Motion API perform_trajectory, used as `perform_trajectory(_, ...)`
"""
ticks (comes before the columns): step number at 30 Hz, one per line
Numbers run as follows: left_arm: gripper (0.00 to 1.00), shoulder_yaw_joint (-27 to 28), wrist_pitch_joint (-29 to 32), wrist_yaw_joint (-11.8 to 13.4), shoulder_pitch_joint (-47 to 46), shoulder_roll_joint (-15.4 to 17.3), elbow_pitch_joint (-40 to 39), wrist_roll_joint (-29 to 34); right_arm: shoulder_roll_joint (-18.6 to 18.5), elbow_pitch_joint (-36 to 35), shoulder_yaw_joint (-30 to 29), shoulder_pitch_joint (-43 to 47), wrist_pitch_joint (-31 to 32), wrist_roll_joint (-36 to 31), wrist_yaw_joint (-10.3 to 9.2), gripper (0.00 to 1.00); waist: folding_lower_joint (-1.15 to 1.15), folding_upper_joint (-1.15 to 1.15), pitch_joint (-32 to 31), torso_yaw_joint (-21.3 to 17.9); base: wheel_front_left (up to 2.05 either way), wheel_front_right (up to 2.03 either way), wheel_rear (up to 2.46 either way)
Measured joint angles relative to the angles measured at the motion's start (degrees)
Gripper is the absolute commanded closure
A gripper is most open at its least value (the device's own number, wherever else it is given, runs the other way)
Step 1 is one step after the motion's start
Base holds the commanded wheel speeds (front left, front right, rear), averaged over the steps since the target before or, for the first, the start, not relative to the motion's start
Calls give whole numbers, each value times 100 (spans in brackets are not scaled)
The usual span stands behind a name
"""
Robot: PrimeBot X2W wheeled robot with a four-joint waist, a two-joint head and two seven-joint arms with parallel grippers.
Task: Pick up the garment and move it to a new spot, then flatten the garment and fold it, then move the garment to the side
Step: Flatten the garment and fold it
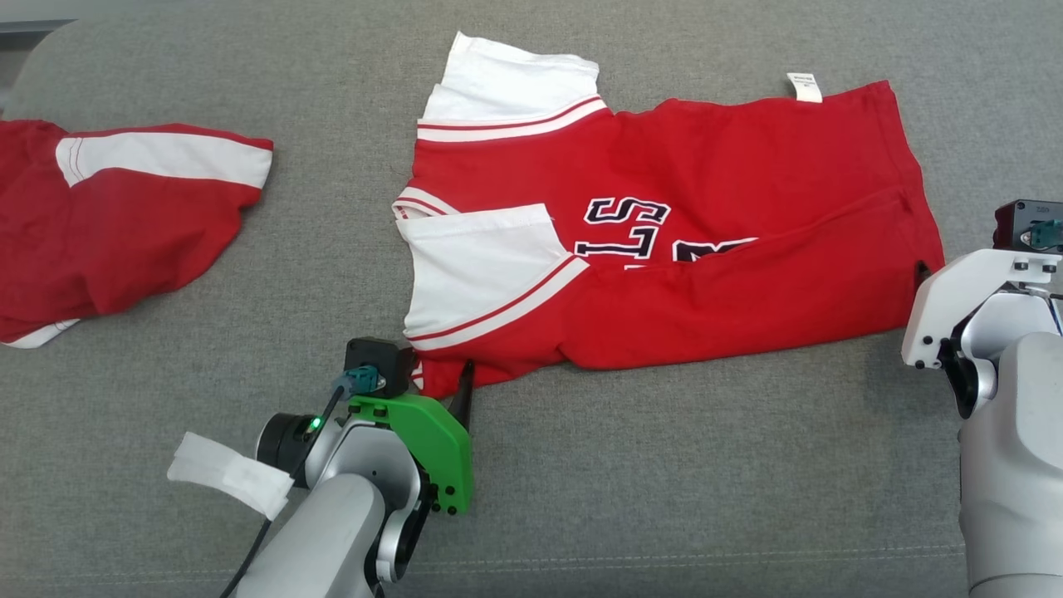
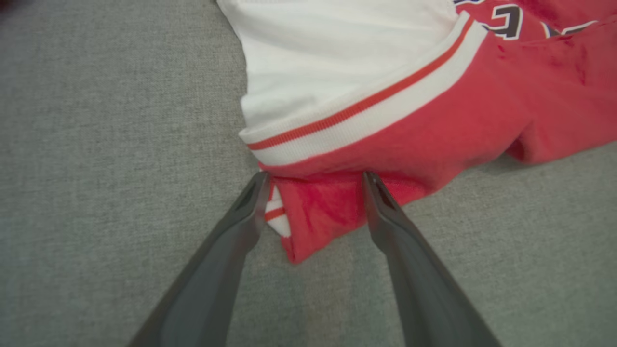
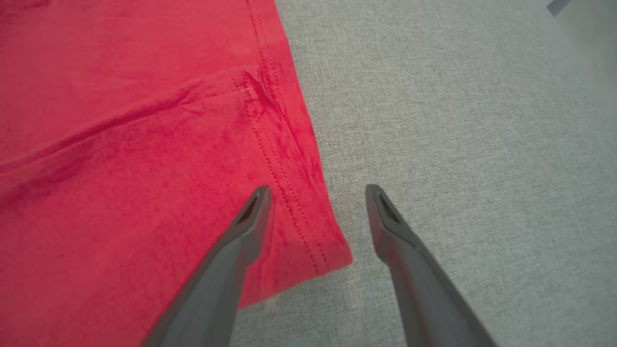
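Note:
The garment (image 1: 664, 241) is a red jersey with white sleeves and dark lettering, lying partly folded on the grey cloth surface (image 1: 664, 465). My left gripper (image 2: 313, 185) is open at its near left corner, and a small red fold (image 2: 318, 217) lies between the two fingers without being pinched. In the head view the left gripper (image 1: 440, 378) sits just below that corner. My right gripper (image 3: 318, 193) is open over the garment's stitched hem corner (image 3: 308, 231), with one finger above the red cloth and the other above grey fabric. Its white wrist housing (image 1: 972, 299) stands by the garment's right edge.
A second red and white garment (image 1: 108, 224) lies crumpled at the far left. A strip of white tape (image 1: 228, 473) sticks out from my left forearm. Bare grey fabric stretches along the near side, with a seam (image 1: 664, 561) near the front edge.

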Motion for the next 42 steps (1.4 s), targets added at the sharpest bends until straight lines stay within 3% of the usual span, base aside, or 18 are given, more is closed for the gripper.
perform_trajectory(7,0,-35,33,12,1,23,-90,-16,16,-35,22,31,96,10,0,0,0,0,6,12,0,0,0)
perform_trajectory(11,22,-59,114,12,1,48,-93,-45,23,-27,4,72,197,5,0,0,0,0,20,8,0,0,0)
perform_trajectory(16,53,-75,159,27,1,69,-91,-48,40,-32,-16,73,257,5,0,10,0,0,65,-1,0,0,0)
perform_trajectory(17,59,-78,176,27,0,73,-92,-51,42,-31,-16,71,287,8,0,16,0,0,74,-2,0,0,0)
perform_trajectory(19,65,-83,183,27,0,73,-94,-57,45,-26,-14,71,302,9,0,40,0,0,81,0,0,0,0)
perform_trajectory(21,72,-93,200,29,-1,78,-99,-63,48,-26,12,69,337,25,0,53,0,0,89,6,0,0,0)
perform_trajectory(26,75,-93,200,37,-1,91,-100,-91,58,-51,56,65,409,78,0,50,0,0,85,0,0,0,0)
perform_trajectory(28,75,-94,201,44,-1,93,-99,-99,58,-51,60,64,498,100,0,55,0,0,80,-5,0,0,0)
perform_trajectory(29,76,-96,201,44,-1,97,-98,-100,58,-49,68,64,539,115,0,62,0,0,77,-7,0,0,0)
perform_trajectory(31,85,-98,202,53,-1,101,-97,-110,63,-62,84,65,582,129,0,100,0,0,75,-10,0,0,0)
perform_trajectory(32,98,-97,201,57,-1,103,-94,-120,63,-70,89,66,586,131,0,100,0,0,74,-11,0,0,0)
perform_trajectory(33,100,-99,197,59,-1,104,-96,-127,63,-79,96,69,587,137,0,100,0,0,72,-11,0,0,0)
perform_trajectory(42,100,-30,-105,76,132,186,-194,-162,89,-293,13,282,365,520,0,100,0,0,-93,5,0,0,0)
